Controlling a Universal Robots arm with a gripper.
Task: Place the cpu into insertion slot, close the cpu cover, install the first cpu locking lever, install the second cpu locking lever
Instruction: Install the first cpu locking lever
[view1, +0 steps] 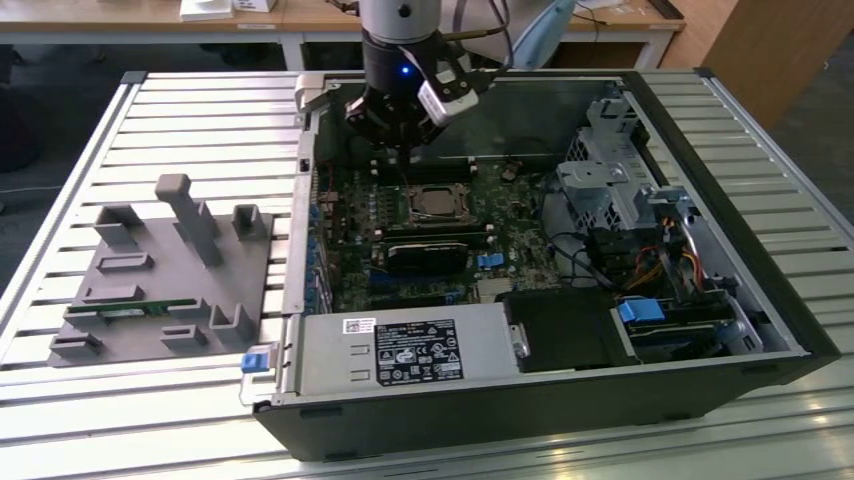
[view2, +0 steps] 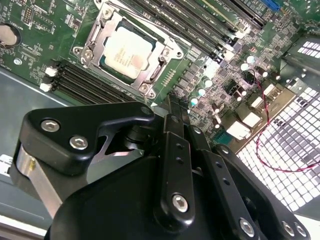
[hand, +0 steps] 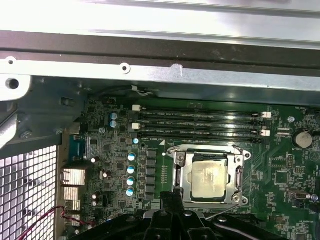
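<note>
The cpu lies flat in the insertion slot, its dull silver top facing up. The cpu cover is down around it, and the chip shows through its square window. A thin silvery lever rod sticks out at one side of the socket; I cannot tell whether it is latched. My gripper hangs above the board just off the socket's edge, toward the case's back wall. It is shut with nothing between its black fingers.
Long black memory slots run beside the socket. The open computer case holds a power supply, a drive cage and cables. A grey fixture block sits on the slatted table at the exterior view's left.
</note>
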